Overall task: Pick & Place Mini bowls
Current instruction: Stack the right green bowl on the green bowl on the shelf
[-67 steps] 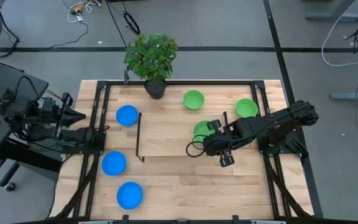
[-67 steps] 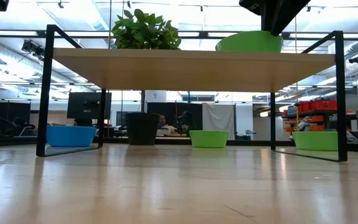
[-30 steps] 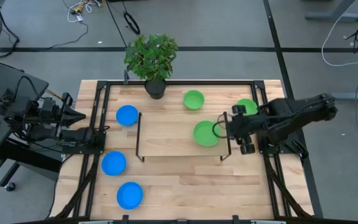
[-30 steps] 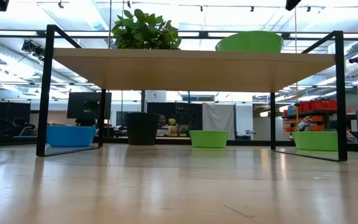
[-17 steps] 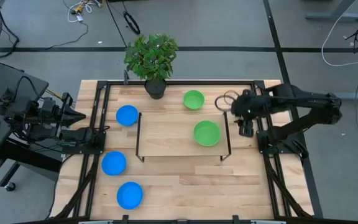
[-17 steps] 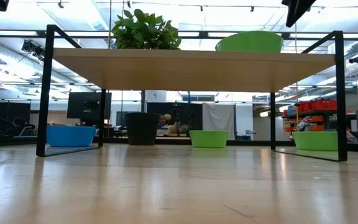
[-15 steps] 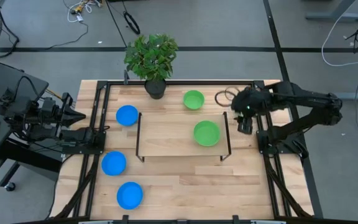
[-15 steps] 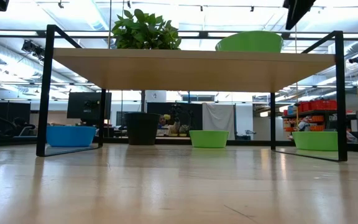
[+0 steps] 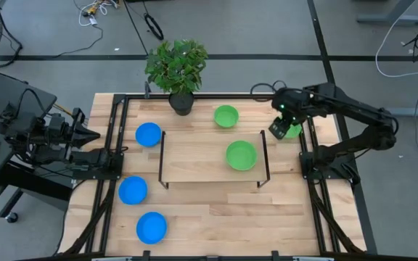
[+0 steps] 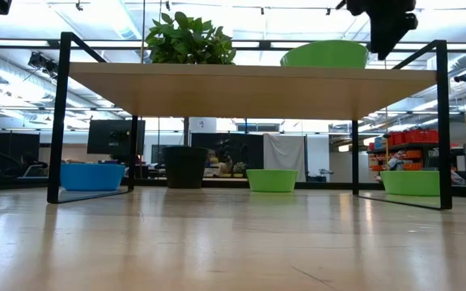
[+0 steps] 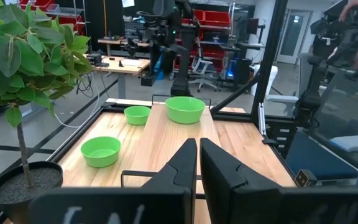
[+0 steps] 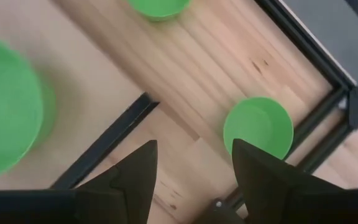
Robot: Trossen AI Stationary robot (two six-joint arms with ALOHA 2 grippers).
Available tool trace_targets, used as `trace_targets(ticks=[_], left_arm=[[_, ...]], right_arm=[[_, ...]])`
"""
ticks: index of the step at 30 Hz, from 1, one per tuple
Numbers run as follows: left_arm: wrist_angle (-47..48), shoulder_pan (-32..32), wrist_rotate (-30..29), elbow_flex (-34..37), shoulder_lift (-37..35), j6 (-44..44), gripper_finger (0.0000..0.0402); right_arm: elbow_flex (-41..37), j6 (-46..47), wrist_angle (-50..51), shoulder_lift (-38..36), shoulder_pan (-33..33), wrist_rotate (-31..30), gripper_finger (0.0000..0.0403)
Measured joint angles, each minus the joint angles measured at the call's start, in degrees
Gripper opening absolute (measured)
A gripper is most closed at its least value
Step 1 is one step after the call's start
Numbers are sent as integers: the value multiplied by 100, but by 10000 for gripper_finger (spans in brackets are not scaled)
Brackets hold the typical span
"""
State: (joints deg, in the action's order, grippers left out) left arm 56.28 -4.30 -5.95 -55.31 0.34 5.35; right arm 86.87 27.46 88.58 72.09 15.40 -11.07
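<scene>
The right pincer (image 9: 277,128) is hanging open and empty above the far right side of the tabletop (image 9: 202,217), and the green bowl (image 9: 292,129) it seems bound for is lying almost straight below it, a shade toward the frame rail (image 9: 302,138). A round bowl has no long axis to line up with. The left pincer (image 11: 198,163) is waiting closed, well apart from it.
</scene>
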Motion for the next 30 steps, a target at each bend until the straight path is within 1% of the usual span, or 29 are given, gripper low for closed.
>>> trace_targets(ticks=[10, 14, 22, 30], left_arm=[[1, 0, -1, 0, 0, 1, 23], [1, -1, -1, -1, 1, 1, 23], [-1, 1, -1, 0, 0, 0, 23], [2, 0, -1, 0, 0, -1, 23]], right_arm=[[0, 1164, -6, 103, 799, -6, 210], [0, 1242, -40, 102, 1049, -55, 210], [0, 451, 19, 103, 1127, -52, 210], [-48, -702, 132, 76, 1127, -53, 210]])
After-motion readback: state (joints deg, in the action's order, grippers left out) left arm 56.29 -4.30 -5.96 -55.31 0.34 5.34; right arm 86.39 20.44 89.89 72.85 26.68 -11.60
